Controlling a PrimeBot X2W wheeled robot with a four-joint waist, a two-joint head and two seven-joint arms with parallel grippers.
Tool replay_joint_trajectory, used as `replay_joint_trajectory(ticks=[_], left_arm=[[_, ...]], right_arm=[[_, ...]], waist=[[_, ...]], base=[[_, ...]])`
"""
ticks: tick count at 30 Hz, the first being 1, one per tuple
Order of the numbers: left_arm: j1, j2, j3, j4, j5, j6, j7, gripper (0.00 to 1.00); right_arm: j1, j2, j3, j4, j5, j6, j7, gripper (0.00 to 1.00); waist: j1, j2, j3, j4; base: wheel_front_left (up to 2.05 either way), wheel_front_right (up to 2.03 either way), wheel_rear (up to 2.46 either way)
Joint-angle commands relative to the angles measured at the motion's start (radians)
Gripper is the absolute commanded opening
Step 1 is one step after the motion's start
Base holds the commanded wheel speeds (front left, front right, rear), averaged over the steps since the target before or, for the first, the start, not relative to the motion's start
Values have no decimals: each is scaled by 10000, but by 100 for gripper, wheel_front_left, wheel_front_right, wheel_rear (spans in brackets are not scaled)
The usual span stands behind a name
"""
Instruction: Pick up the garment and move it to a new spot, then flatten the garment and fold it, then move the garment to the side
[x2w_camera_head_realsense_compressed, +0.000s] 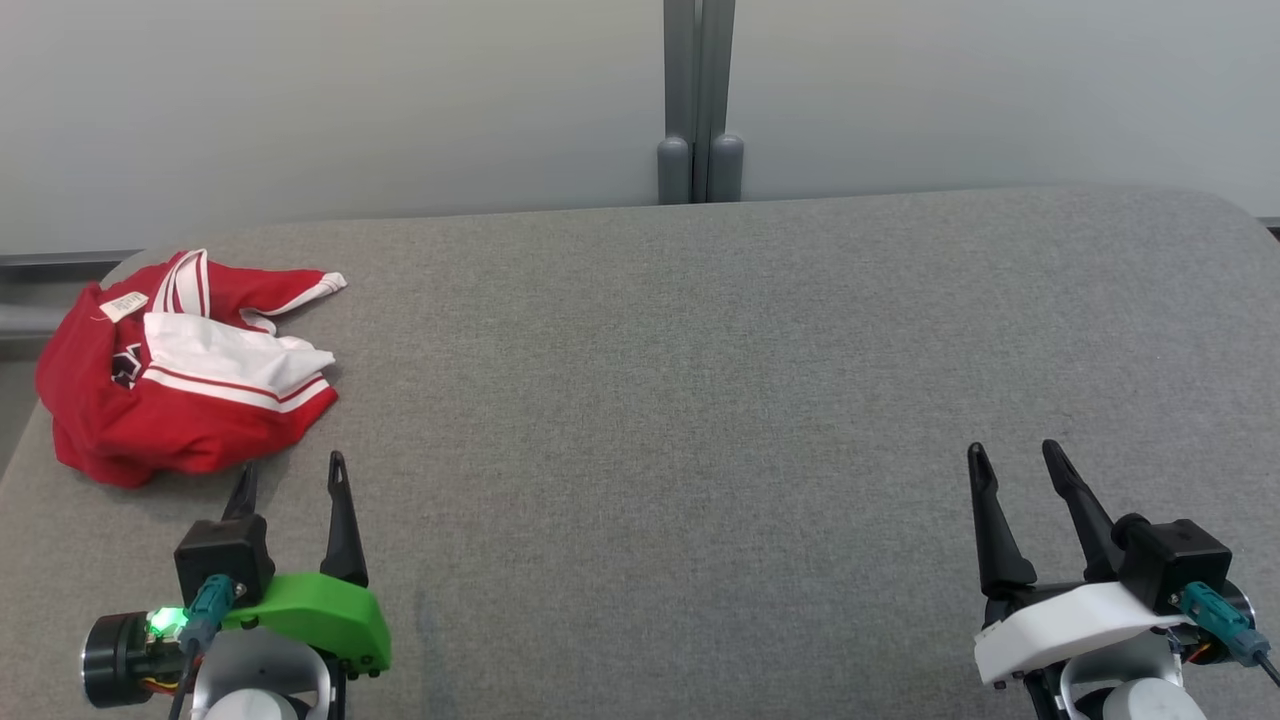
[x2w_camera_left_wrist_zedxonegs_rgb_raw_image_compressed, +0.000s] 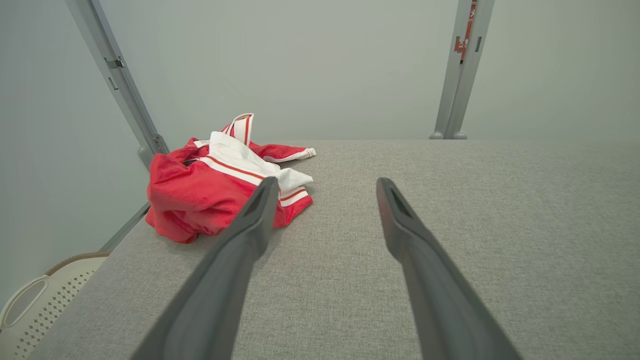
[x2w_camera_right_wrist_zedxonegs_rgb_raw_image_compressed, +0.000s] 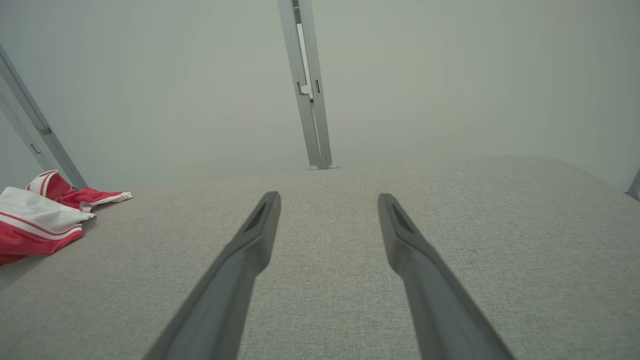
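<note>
Head view: garment (x2w_camera_head_realsense_compressed: 180, 370), red w/ white stripes, lies crumpled at the desk's (x2w_camera_head_realsense_compressed: 700, 400) far-left corner, close to the edge. L gripper (x2w_camera_head_realsense_compressed: 292, 465) sits just beside its near hem, jaws wide, nothing held. R gripper (x2w_camera_head_realsense_compressed: 1012, 448) is well apart at lower right, also wide and empty. Step in hand, prob. the first pick: L arm goes fwd and pinches a raised fold through a few layers, not the loose sleeve (x2w_camera_head_realsense_compressed: 305, 290). Lift clear before carrying toward centre.

Left wrist view: L gripper (x2w_camera_left_wrist_zedxonegs_rgb_raw_image_compressed: 326, 184) points just right of the garment (x2w_camera_left_wrist_zedxonegs_rgb_raw_image_compressed: 200, 200); neither finger touches it. Pale basket (x2w_camera_left_wrist_zedxonegs_rgb_raw_image_compressed: 45, 295) sits below the desk edge, so a sideways shove could drop the cloth off. Slanted frame post (x2w_camera_left_wrist_zedxonegs_rgb_raw_image_compressed: 117, 80) is close behind; keep the approach low.

Right wrist view: R gripper (x2w_camera_right_wrist_zedxonegs_rgb_raw_image_compressed: 327, 197) faces bare desk, good room for flattening. Garment (x2w_camera_right_wrist_zedxonegs_rgb_raw_image_compressed: 35, 225) is far left; upright post (x2w_camera_right_wrist_zedxonegs_rgb_raw_image_compressed: 310, 100) is at the back.
</note>
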Motion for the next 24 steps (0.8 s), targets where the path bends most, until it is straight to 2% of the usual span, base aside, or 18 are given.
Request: replay_joint_trajectory(ticks=[1, 16, 24], left_arm=[[149, 55, 1, -24, -21, 63, -27, 100], [92, 168, 12, -11, -164, 139, -184, 100], [-59, 235, -39, -103, -154, 156, -390, 100]], right_arm=[[78, -7, -2, -39, -5, 2, 27, 100], [67, 8, -25, 59, 101, 1, -42, 100], [78, 8, -58, 135, 282, 1, -134, 100]], waist=[[0, 0, 10, 2], [0, 0, -38, 153], [0, 0, 75, 580]], base=[[0, 0, 0], [0, 0, 0], [0, 0, 0]])
